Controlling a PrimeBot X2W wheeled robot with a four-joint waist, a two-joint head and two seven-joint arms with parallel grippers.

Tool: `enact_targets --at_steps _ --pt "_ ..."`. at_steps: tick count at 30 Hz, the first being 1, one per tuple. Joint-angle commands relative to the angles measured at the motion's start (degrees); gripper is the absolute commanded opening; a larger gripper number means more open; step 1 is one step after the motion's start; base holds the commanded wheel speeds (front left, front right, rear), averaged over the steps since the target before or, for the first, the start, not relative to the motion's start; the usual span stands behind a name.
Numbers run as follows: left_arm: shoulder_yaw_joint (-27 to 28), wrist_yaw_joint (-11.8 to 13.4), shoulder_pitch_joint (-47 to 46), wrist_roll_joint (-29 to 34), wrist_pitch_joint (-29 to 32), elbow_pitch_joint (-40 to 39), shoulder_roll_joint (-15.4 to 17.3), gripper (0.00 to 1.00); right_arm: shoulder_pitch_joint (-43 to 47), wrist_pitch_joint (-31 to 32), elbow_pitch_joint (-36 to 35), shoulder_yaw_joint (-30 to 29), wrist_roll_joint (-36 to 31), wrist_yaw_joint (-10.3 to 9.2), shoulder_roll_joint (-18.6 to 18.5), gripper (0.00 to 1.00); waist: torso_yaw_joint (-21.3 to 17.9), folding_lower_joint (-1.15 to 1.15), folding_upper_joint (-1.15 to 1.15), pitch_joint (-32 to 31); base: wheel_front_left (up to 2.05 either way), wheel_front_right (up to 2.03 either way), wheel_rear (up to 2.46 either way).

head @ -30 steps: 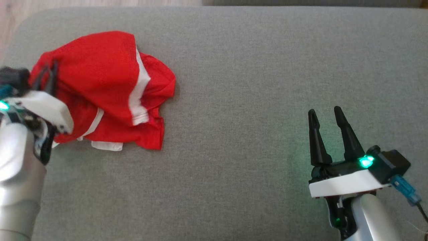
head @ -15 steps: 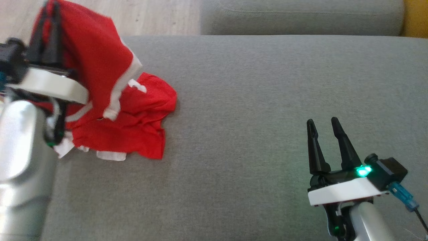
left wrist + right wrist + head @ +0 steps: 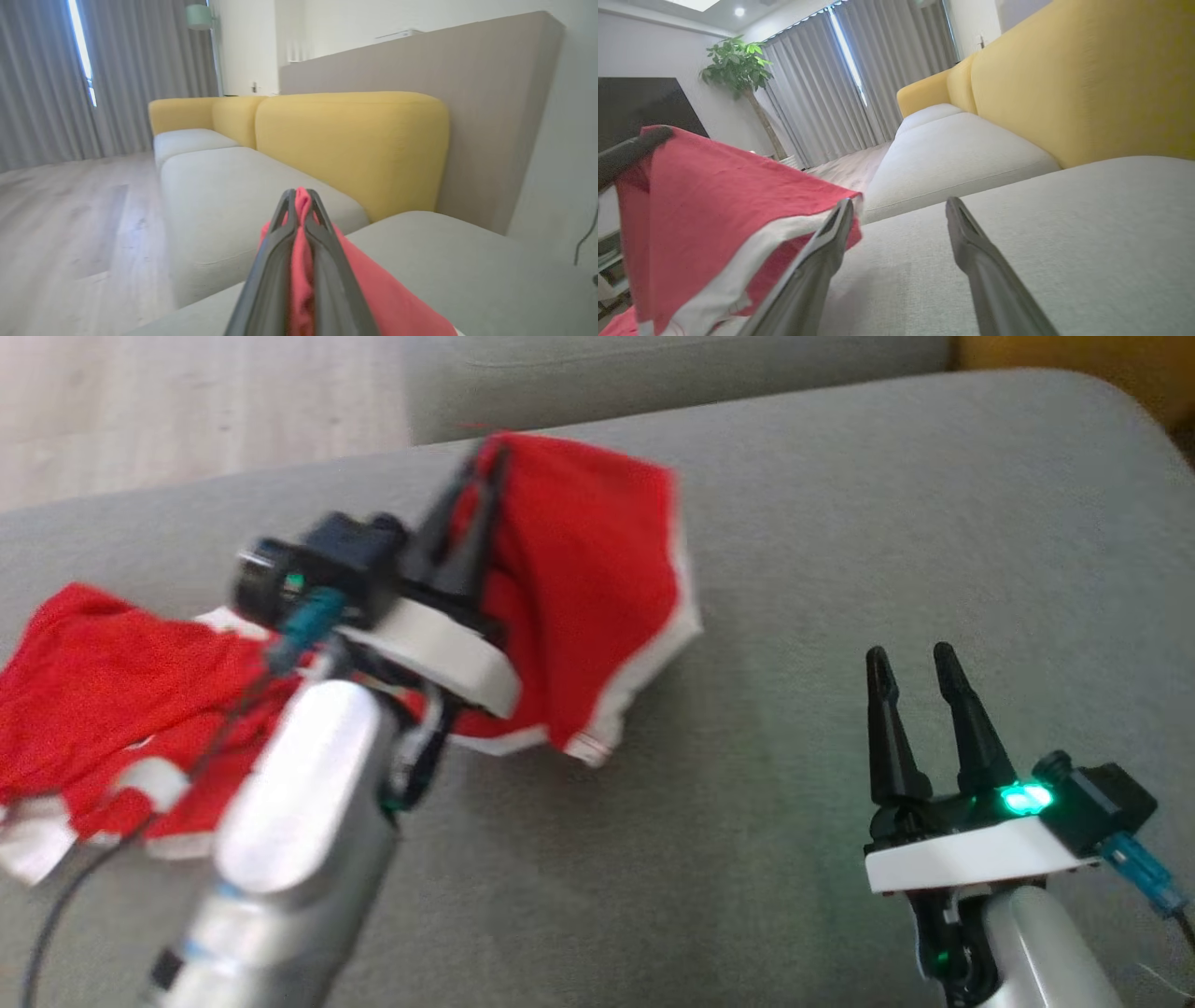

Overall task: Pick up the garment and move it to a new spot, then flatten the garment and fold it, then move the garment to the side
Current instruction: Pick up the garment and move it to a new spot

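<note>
The garment [image 3: 579,569] is red mesh cloth with white trim, hanging over the grey sofa seat [image 3: 840,523]. My left gripper [image 3: 485,462] is shut on a fold of it and holds that part lifted above the cushion, while the rest hangs down; another red garment lies to the left [image 3: 103,691]. In the left wrist view the red cloth [image 3: 301,261] is pinched between the two closed fingers. My right gripper [image 3: 910,658] stands open over bare cushion at the lower right, holding nothing. In the right wrist view the hanging garment [image 3: 691,196] shows to the left of its spread fingers.
A second grey seat cushion [image 3: 653,373] lies behind this one, with wooden floor [image 3: 168,411] at the upper left. Yellow backrests [image 3: 350,144] line the sofa's far side. Curtains [image 3: 859,79], a potted plant [image 3: 733,65] and a dark screen [image 3: 635,107] stand across the room.
My left gripper has lifted the garment's gripped part and carried it rightward toward the seat's middle, leaving the other red garment behind. The head view has shifted too. The right gripper has stayed open and moved a little.
</note>
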Motion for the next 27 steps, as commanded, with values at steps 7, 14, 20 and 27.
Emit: enact_targets --at_steps 7,14,20,27 --pt "-1.21 0.54 -4.18 0.46 -3.21 4.44 -3.37 1.0 -3.24 -0.6 -2.83 1.25 1.37 -0.04 -0.29 1.0 -6.15 0.0 0.0 3.0 0.0 0.0 0.0" --pt "0.09 1.47 -5.51 1.22 -8.5 9.67 -2.2 1.0 -3.1 -0.6 -2.94 0.07 1.25 -0.04 -0.29 1.0 -4.52 0.0 0.0 2.88 0.0 0.0 0.0" --pt "2.1 1.61 -2.73 1.39 -13.84 11.2 1.89 1.0 -2.2 -0.6 -2.66 -1.07 -0.8 -0.04 -0.29 1.0 0.11 0.0 0.0 0.93 0.0 0.0 0.0" --pt "4.35 1.75 5.87 0.58 -17.53 9.51 5.97 1.0 -0.92 -0.6 -2.41 -2.58 -3.26 -0.04 -0.29 1.0 5.47 0.0 0.0 -1.55 0.0 0.0 0.0"
